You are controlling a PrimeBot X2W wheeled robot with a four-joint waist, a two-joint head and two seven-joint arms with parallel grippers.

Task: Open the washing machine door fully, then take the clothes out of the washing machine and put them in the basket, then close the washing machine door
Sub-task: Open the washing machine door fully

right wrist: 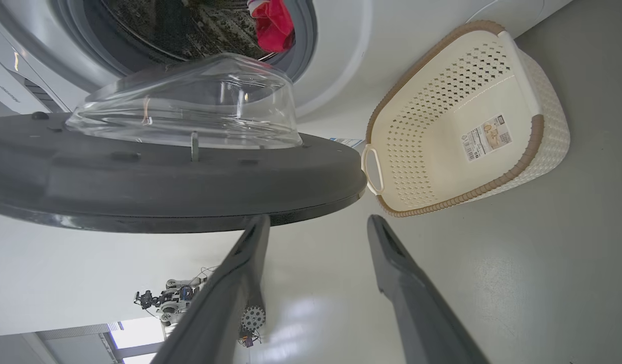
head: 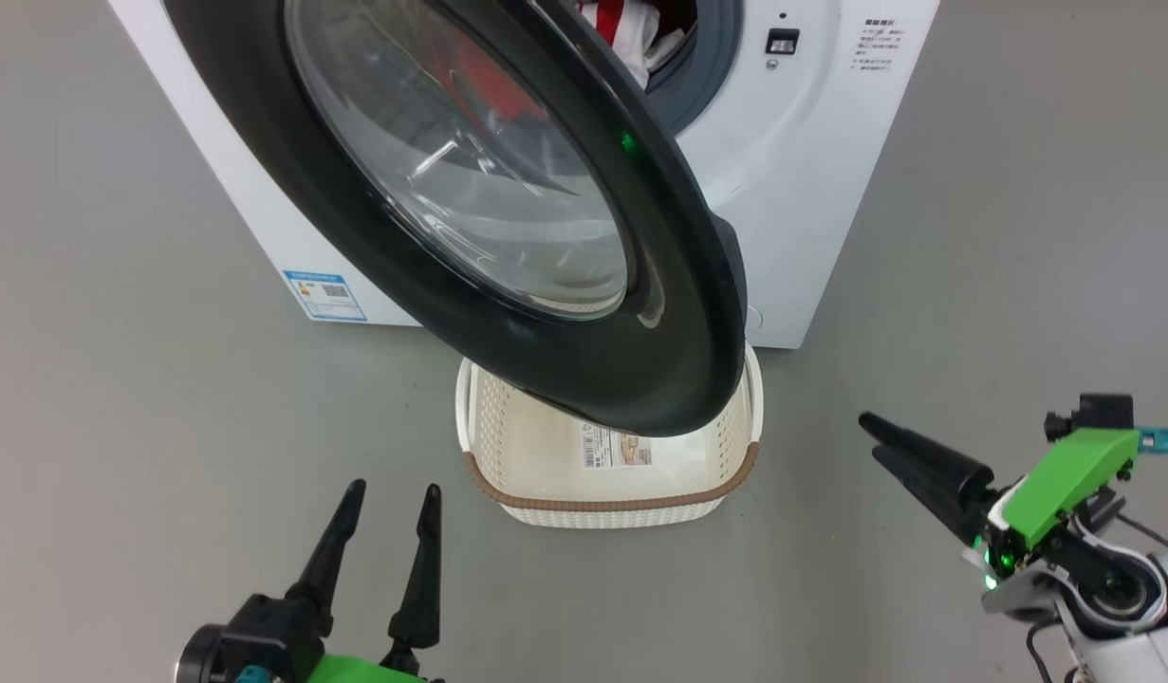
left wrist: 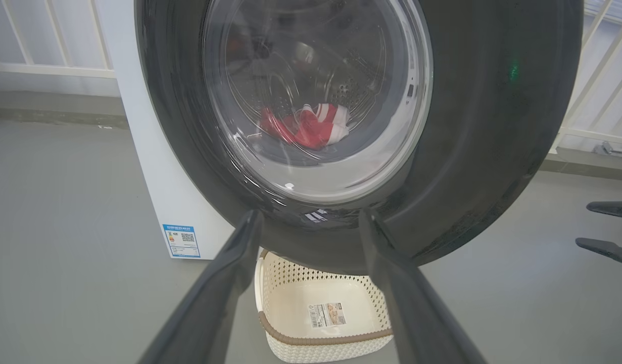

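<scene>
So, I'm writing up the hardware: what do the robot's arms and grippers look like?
The left gripper and right gripper each have two long, tapering, glossy black fingers on a black base under a bright green cover. The right one shows a teal connector, a small green light, a thin dark cable and a white forearm.

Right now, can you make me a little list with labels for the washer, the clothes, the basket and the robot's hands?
door: washing machine door open, standing out from the machine's front
machine: white washing machine on the grey floor
clothes: red and white clothes inside the drum, not yet taken out
basket: basket on the floor before the machine, nothing in it but a sticker
left end effector: open, empty, below the door
right end effector: open, empty, right of the basket
</scene>
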